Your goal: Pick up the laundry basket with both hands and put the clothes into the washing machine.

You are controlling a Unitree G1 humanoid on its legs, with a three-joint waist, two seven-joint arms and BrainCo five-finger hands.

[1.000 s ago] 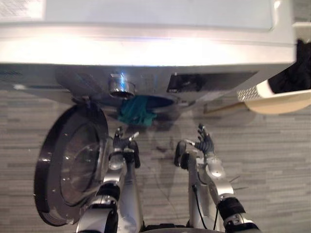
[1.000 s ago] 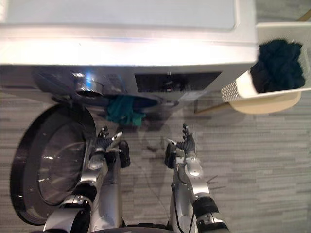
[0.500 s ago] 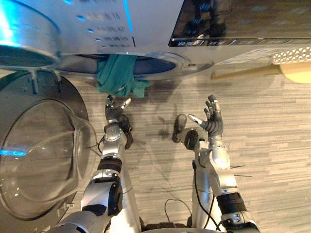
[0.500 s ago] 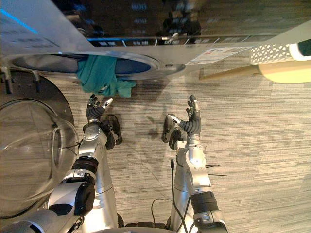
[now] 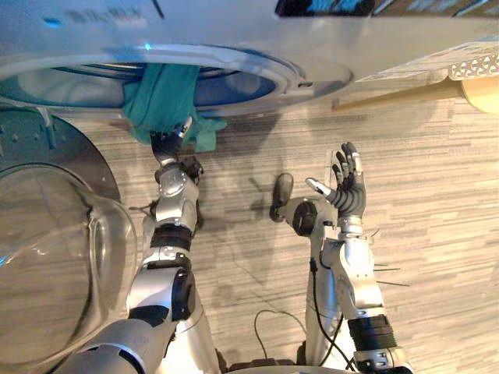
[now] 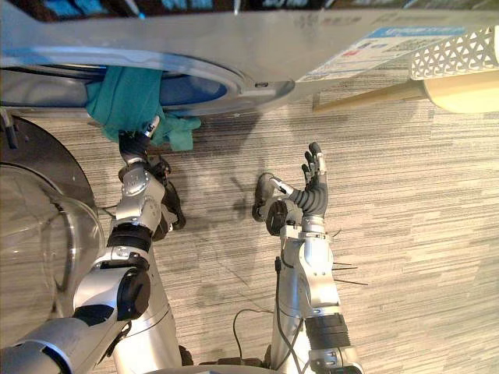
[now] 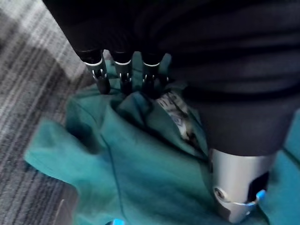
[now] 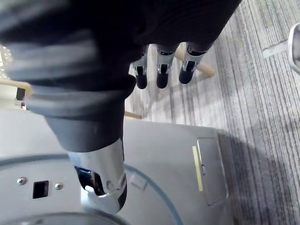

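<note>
A green cloth (image 5: 161,100) is seen hanging out over the lower edge of the washing machine (image 5: 327,39) hole, half in and half out. The left hand (image 5: 166,145) is held up just under the washing machine hole, against the hanging cloth. Its fingers (image 7: 123,75) are kept straight, with the dark tips touching the folds of the cloth. The thumb is held apart, so nothing is gripped. The right hand (image 5: 348,191) is held up over the floor, in front of the washing machine and to the right of its hole. It is spread wide and nothing is held in it. The round glass door (image 5: 54,257) is swung open to the left of the washing machine. A white basket (image 6: 456,56) is seen at the right side of the washing machine, well apart from both hands.

The step in hand is judged to be the pushing in of the cloth. Next, the hanging part should be lifted and pushed past the edge of the hole until nothing is left outside. Care is needed so the cloth is not dropped on the floor.
</note>
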